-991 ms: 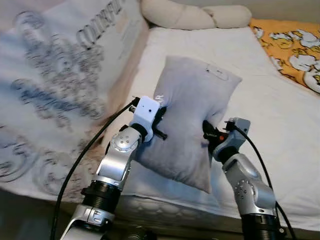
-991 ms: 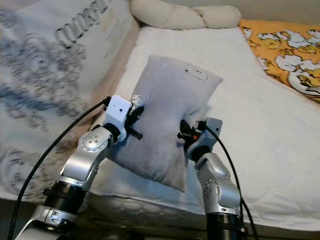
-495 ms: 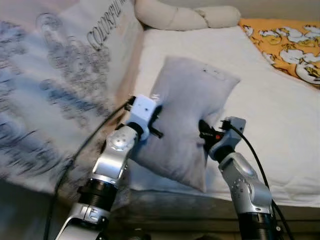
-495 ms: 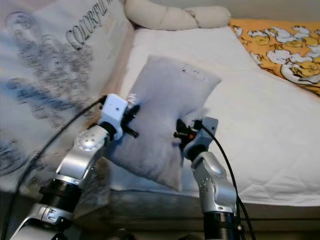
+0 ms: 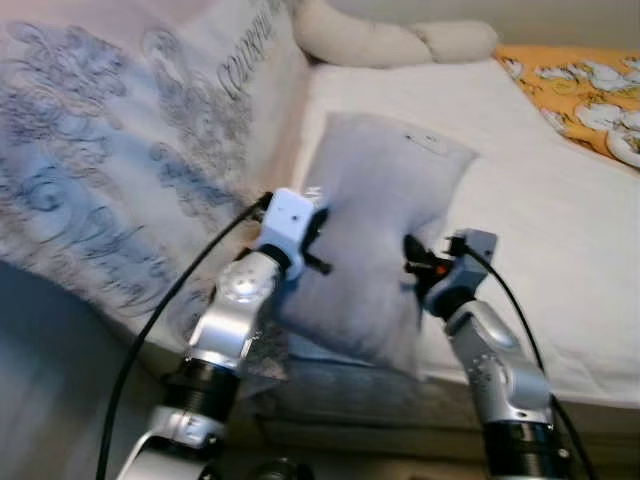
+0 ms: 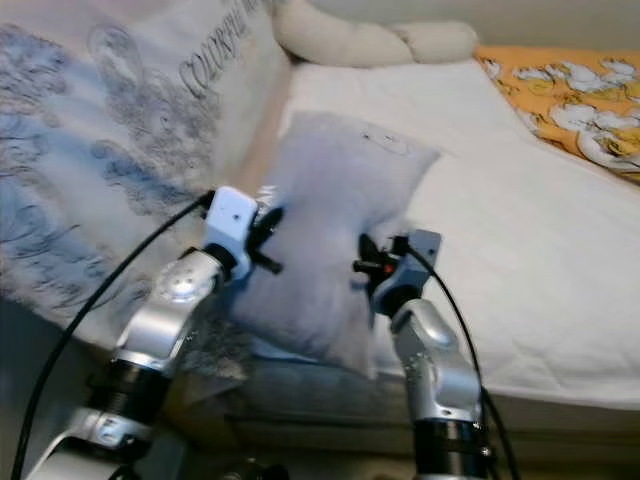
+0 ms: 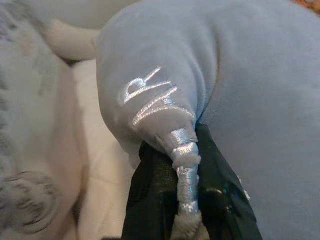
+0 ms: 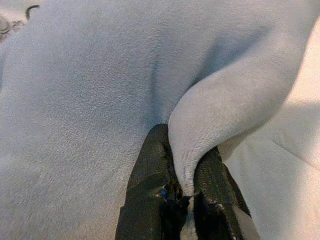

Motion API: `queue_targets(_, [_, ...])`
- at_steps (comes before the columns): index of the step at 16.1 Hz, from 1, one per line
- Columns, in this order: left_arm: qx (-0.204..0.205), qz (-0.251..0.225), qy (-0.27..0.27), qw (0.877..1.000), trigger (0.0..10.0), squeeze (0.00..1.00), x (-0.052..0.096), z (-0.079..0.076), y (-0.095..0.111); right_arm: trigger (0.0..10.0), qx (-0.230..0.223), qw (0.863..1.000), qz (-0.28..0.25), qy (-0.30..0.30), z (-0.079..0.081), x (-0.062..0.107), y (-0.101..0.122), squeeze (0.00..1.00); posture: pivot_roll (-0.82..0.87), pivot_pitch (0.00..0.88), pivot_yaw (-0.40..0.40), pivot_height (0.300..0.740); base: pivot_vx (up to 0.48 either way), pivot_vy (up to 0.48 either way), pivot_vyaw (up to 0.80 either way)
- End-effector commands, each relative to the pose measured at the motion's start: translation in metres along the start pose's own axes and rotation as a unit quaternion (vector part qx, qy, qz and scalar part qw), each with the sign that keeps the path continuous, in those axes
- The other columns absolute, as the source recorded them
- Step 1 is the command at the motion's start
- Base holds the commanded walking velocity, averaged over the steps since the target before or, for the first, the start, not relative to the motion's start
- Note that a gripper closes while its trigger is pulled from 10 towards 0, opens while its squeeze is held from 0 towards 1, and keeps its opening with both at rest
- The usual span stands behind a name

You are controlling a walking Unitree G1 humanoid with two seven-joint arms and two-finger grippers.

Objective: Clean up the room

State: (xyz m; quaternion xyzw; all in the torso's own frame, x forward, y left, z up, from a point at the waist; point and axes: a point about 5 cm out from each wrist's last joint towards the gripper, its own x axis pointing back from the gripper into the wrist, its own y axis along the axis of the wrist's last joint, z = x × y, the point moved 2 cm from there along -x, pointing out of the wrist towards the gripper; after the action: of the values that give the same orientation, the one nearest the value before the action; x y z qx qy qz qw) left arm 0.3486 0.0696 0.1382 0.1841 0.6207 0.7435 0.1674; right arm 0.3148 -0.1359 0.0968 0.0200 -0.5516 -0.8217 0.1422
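Note:
I hold a light grey-blue pillow (image 5: 375, 235) up in front of me, above the near edge of the bed (image 5: 560, 220). My left gripper (image 5: 318, 232) is shut on the pillow's left edge; in the left wrist view its black fingers (image 7: 150, 200) pinch a fold of fabric beside silver embroidered lettering (image 7: 150, 100). On the opposite edge my right gripper (image 5: 412, 262) is shut on the pillow too, and the right wrist view shows its fingers (image 8: 155, 175) clamping a rounded fold (image 8: 200, 135).
The bed has a white quilted cover. A large printed cushion (image 5: 130, 180) leans at its left side, a cream knotted bolster (image 5: 400, 40) lies at the head, and an orange patterned blanket (image 5: 590, 100) is at the far right. Below the mattress edge (image 5: 330, 385) is dark floor.
The camera has shifted, so the bed edge sits higher in the picture and more of the printed cushion shows at left. Both grippers keep their grip on the pillow.

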Motion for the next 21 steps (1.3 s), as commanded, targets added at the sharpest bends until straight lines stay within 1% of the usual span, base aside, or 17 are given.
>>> queue_targets(1, [-0.006, -0.009, 0.009, 1.000, 10.0, 0.00, 0.000, 0.006, 0.004, 10.0, 0.006, 1.000, -0.010, 0.005, 0.005, -0.003, 0.005, 0.00, 0.05, 0.000, 0.067, 0.740, 0.311, 0.000, 0.63])
queue_targets(5, [-0.008, -0.007, 0.003, 1.000, 10.0, 0.00, -0.001, 0.003, 0.002, 10.0, 0.005, 1.000, -0.009, -0.007, 0.001, -0.002, 0.004, 0.00, 0.05, 0.000, 0.072, 0.740, 0.311, 0.000, 0.00])
queue_targets(13, [-0.014, -0.006, 0.002, 1.000, 10.0, 0.00, -0.002, 0.001, 0.001, 10.0, 0.008, 1.000, -0.006, -0.007, 0.000, -0.003, 0.003, 0.00, 0.05, 0.000, 0.069, 0.740, 0.308, 0.000, 0.00])
queue_targets(15, [-0.026, -0.001, 0.022, 0.999, 10.0, 0.00, -0.004, 0.006, 0.000, 10.0, 0.008, 1.000, 0.007, -0.009, -0.004, -0.006, 0.001, 0.00, 0.05, 0.000, 0.070, 0.740, 0.000, 0.000, 0.00])
queue_targets(17, [-0.028, -0.003, 0.024, 0.999, 10.0, 0.00, -0.005, 0.007, 0.001, 10.0, 0.018, 1.000, 0.011, -0.013, -0.007, -0.009, 0.001, 0.00, 0.05, 0.000, 0.071, 0.740, 0.000, 0.000, 0.00])
queue_targets(18, [-0.032, 0.001, 0.028, 0.999, 10.0, 0.00, -0.006, 0.010, 0.000, 10.0, 0.019, 0.999, 0.020, -0.045, -0.017, -0.012, -0.001, 0.09, 0.04, 0.000, 0.074, 0.740, 0.000, 0.000, 0.00])
queue_targets(19, [-0.037, 0.004, 0.037, 0.999, 10.0, 0.00, -0.009, 0.014, -0.001, 10.0, 0.019, 0.997, 0.028, -0.073, -0.027, -0.013, -0.002, 1.00, 0.04, 0.000, 0.074, 0.740, 0.000, 0.000, 0.00])
queue_targets(21, [-0.055, 0.020, 0.049, 0.997, 10.0, 0.00, -0.017, 0.019, -0.005, 10.0, 0.029, 0.994, 0.034, -0.095, -0.038, -0.011, -0.001, 1.00, 0.04, 0.000, 0.070, 0.740, 0.000, 0.000, 0.00])
